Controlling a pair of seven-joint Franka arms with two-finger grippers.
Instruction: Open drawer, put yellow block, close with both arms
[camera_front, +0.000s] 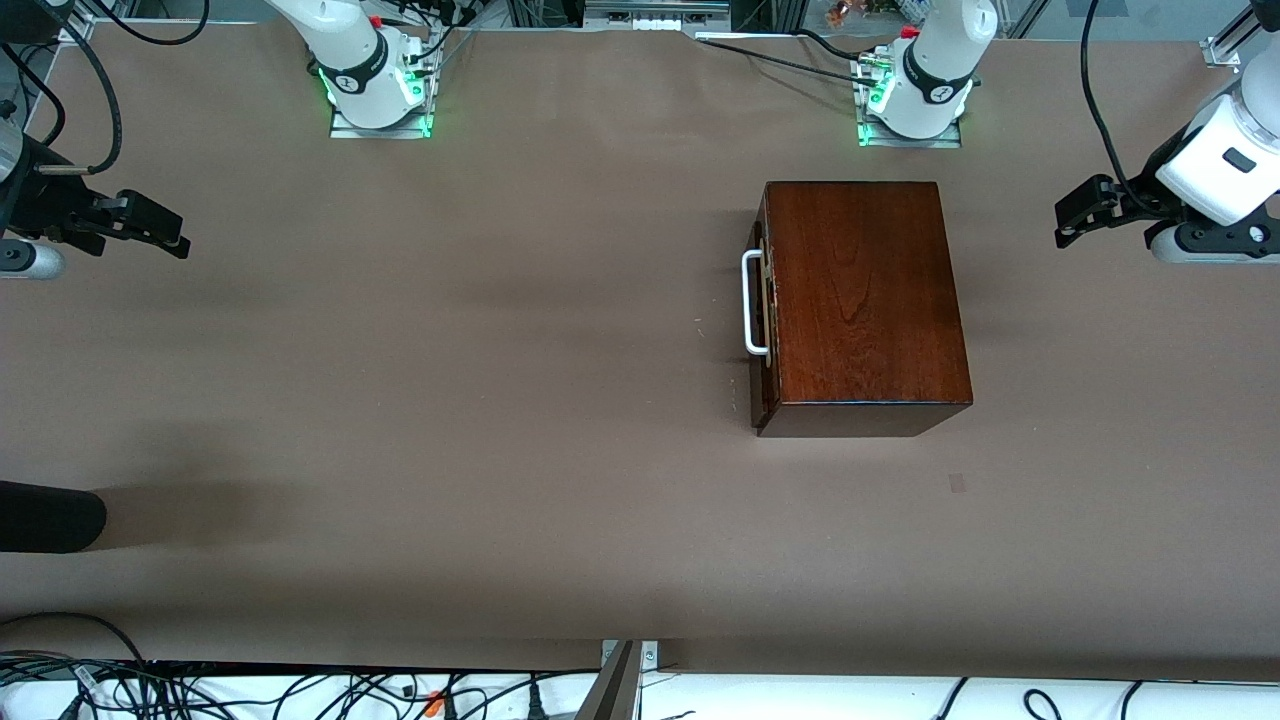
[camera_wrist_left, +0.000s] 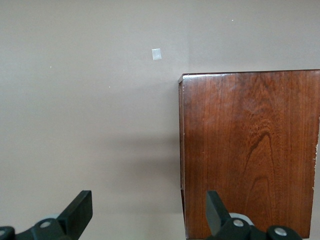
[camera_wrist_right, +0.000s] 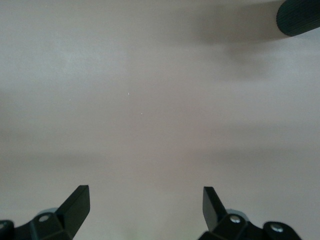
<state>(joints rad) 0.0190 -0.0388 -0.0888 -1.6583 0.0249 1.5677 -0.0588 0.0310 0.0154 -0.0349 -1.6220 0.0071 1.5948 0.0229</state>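
Note:
The glossy reddish-brown wooden box (camera_front: 865, 290) stands on the table toward the left arm's end. Its drawer (camera_front: 762, 385) is pushed in, and the white bar handle (camera_front: 752, 305) faces the right arm's end. The yellow block is out of view. My left gripper (camera_front: 1068, 218) hangs open over the table at the left arm's end, apart from the box. In the left wrist view that gripper (camera_wrist_left: 147, 205) holds nothing, and the box top (camera_wrist_left: 250, 150) lies beside it. My right gripper (camera_front: 178, 232) (camera_wrist_right: 145, 197) waits open and holds nothing over bare table at the right arm's end.
A black rounded object (camera_front: 50, 520) (camera_wrist_right: 300, 17) juts in over the table at the right arm's end, nearer the front camera. A small pale patch (camera_front: 957, 483) (camera_wrist_left: 157, 54) marks the table nearer the camera than the box. Cables (camera_front: 300, 690) run along the front edge.

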